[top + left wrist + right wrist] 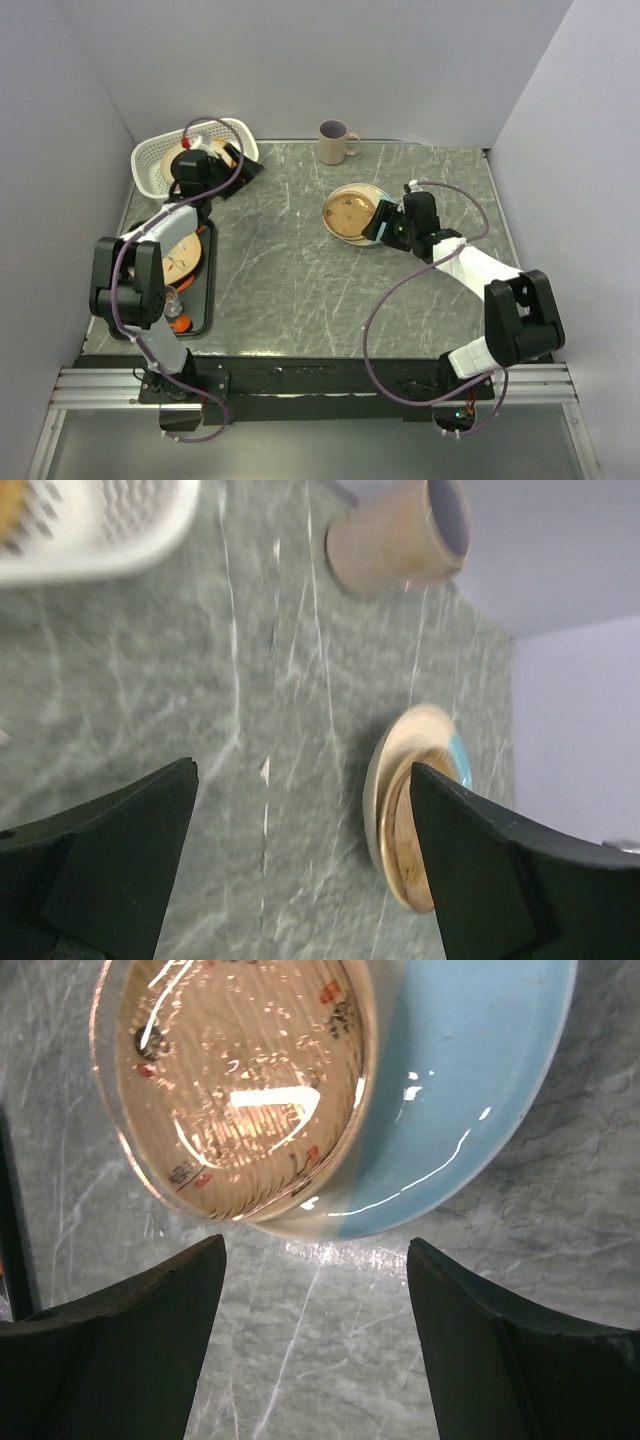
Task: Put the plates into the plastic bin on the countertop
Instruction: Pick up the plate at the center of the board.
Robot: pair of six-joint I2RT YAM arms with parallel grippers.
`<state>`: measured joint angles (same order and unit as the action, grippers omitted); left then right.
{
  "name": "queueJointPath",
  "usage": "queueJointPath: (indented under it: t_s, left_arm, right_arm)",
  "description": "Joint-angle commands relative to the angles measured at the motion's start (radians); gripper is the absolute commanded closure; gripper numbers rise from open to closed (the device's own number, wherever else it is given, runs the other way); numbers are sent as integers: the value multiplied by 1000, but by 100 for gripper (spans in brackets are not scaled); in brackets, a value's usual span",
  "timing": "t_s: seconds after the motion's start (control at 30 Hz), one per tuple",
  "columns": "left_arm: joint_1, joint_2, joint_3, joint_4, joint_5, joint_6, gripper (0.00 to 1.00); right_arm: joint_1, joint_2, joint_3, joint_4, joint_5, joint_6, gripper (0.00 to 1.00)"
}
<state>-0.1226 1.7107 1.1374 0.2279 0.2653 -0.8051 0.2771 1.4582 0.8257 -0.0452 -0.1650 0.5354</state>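
Hovering at the right end of the white perforated plastic bin (160, 165), the left gripper (232, 162) has its jaws spread wide and holds nothing. Its wrist camera shows mostly bare grey-green marble-look countertop (250, 680) between the two dark fingers (110, 860). A tan-orange rim shows inside the bin beside that gripper, though the arm hides most of it. The bin sits at the far left corner of the countertop, just beyond a flat black tray (200, 300). More plates (188, 255) lie on the tray, partly covered by the left arm.

Near the middle of the slab a glossy tan plate (240, 1070) rests on a pale blue plate (470, 1080), offset so the blue one shows on one side. The right gripper (378, 222) sits just beside this stack's rim. Its jaws are also well apart and grip nothing, with one finger to each side of the near edge and only stone between them. I cannot tell whether the fingers touch the rim. A beige mug (335, 142) stands upright at the far edge, well apart from both the bin and the stack.
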Motion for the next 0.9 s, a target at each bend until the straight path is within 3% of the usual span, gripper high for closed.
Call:
queueJointPath:
  t_s: [0.0,0.27,0.47,0.57,0.7,0.73,0.87]
  left_arm:
    - [-52,43,-25,47,23,14,9]
    - [-129,81,-31,53,18,17,10]
    - [-160,87,-42,54,23,20,11]
    - [-172,96,-36,48,18,26,11]
    - [-192,119,-34,57,29,29,11]
    - [-195,125,-27,57,31,30,12]
    - [-215,156,-4,62,43,38,12]
  right_arm:
    - [-19,45,32,93,-13,37,25]
    - [-44,126,44,162,-28,95,46]
    - [-50,198,62,209,-57,136,50]
    - [-50,221,69,223,-73,152,56]
    - [-50,240,61,246,-85,167,79]
    - [-53,240,55,252,-88,166,91]
    - [-59,228,49,255,-96,161,99]
